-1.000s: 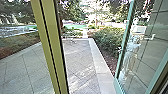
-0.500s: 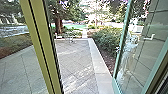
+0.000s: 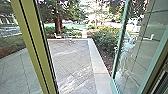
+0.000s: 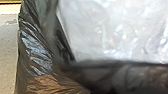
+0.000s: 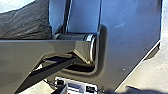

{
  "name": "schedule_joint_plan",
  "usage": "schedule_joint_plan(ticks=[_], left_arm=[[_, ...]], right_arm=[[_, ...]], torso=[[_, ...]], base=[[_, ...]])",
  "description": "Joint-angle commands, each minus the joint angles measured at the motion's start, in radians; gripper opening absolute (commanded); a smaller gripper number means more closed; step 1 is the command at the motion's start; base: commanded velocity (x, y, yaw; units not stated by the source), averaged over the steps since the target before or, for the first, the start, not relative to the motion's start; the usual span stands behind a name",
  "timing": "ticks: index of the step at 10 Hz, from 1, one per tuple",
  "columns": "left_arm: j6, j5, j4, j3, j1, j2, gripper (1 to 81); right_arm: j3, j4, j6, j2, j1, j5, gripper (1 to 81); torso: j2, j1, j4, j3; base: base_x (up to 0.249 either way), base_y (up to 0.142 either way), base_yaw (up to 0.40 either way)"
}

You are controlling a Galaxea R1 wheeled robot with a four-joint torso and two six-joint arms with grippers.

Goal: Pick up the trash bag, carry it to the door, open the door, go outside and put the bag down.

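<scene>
The trash bag (image 4: pixel 37 55) is large in the left wrist view: dark, shiny plastic with many folds, beside a pale crumpled surface (image 4: pixel 112 32). I cannot tell how far open the left gripper or the right gripper is, nor which of them has hold of the bag. In the right wrist view, a dark wrinkled material (image 5: pixel 25 22) lies close to the robot's own body; probably it is the same bag.

In the head view, the glass door (image 3: pixel 120 45) stands open, and past the yellow-green post (image 3: pixel 32 45) lies the paved yard (image 3: pixel 70 62). I judge that carrying the bag out through the doorway is the step in hand, and the putting down is not yet done.

The main risk, I think, is the passage. If the robot goes too near to the post, the wide bag may catch on it and tear. If the door swings back, it may hit an arm or pinch the plastic. A weak grasp could let the bag slip, and if it hangs low, the wheels could run over it.
</scene>
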Motion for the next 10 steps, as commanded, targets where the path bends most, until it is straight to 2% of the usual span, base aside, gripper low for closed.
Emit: schedule_joint_plan(ticks=[1, 10], left_arm=[[0.010, 0.064, 0.003, 0.003, -0.034, 0.001, 1.0], [0.014, 0.064, 0.005, 0.005, -0.033, 0.009, 1.0]], right_arm=[[0.002, -0.007, -0.005, 0.009, 0.040, -0.073, 81.1], [-0.004, -0.003, -0.005, 0.012, 0.040, -0.073, 81.1]], torso=[[0.000, 0.000, 0.000, 0.000], [0.000, 0.000, 0.000, 0.000]], base=[[0.000, -0.095, 0.000], [0.000, -0.095, 0.000]])
